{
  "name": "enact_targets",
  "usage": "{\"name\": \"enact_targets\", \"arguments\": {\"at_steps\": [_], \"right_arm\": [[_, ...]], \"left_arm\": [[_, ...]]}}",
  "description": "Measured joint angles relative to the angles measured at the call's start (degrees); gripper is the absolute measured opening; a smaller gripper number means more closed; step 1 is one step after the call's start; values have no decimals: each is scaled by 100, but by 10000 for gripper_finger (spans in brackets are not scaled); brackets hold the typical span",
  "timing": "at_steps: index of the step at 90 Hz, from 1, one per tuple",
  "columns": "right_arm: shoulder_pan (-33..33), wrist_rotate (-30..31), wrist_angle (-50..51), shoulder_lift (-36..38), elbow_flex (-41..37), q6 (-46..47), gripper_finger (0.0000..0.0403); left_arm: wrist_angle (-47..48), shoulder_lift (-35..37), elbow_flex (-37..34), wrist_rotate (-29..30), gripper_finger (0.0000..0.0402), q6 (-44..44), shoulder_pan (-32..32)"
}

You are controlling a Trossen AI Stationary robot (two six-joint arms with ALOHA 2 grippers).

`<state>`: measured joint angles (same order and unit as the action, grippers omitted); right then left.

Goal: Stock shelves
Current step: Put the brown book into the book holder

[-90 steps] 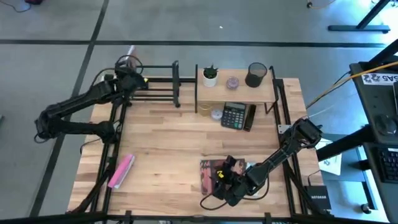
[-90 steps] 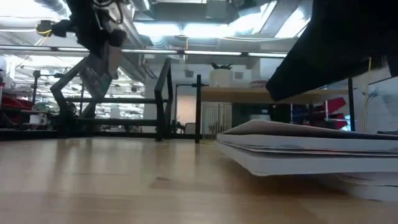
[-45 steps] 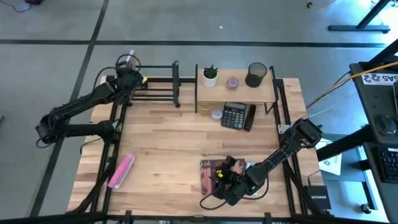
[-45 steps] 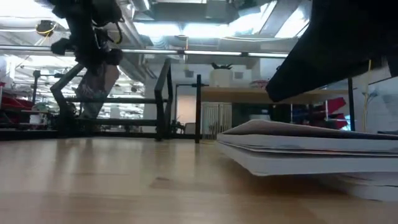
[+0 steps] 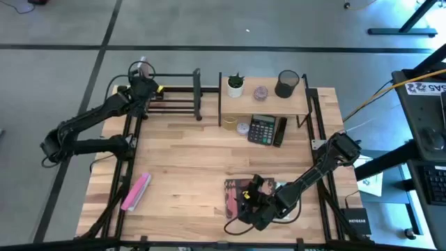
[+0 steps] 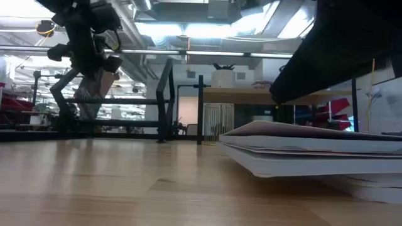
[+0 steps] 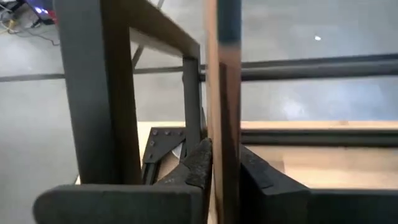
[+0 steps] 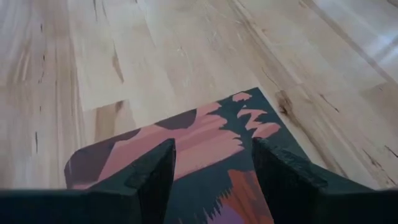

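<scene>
My left gripper (image 5: 143, 85) is at the table's far left, shut on a thin book (image 6: 93, 94) that it holds over the left end of the low black rack (image 5: 174, 97). In the left wrist view the book (image 7: 222, 74) shows edge-on, with the rack's bars (image 7: 87, 93) beside it. The wooden shelf (image 5: 265, 104) stands at the far middle. My right gripper (image 5: 252, 202) is open near the front edge. Its fingers (image 8: 152, 177) stand spread just over a dark and pink book (image 8: 205, 149); whether they touch it I cannot tell. My left gripper pinches the thin book between its two fingers (image 7: 198, 163), one on each flat cover, at the end nearest the wrist (image 7: 224, 180). The book is lifted clear and hangs below the gripper, tilted, among the rack's bars.
The shelf's top board carries a potted plant (image 5: 235, 85), a small purple thing (image 5: 260, 92) and a black cup (image 5: 286, 84). Below it sit a calculator (image 5: 263, 129) and a jar (image 5: 242, 127). A pink object (image 5: 136, 192) lies at the near left.
My left gripper has moved a little toward the table's far left and down toward the black rack, still shut on the thin book, which now hangs lower between the rack's bars.
</scene>
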<state>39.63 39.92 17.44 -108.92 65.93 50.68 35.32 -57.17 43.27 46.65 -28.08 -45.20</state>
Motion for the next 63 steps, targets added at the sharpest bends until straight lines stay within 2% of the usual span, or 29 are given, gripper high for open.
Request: {"name": "enact_targets", "arguments": {"at_steps": [19,63], "right_arm": [[1,-4,-1,0,0,1,198],[1,-9,-51,0,0,1,198]], "left_arm": [[72,-4,0,-8,48,-83,-160],[234,3,319,-169,146,-39,-248]]}}
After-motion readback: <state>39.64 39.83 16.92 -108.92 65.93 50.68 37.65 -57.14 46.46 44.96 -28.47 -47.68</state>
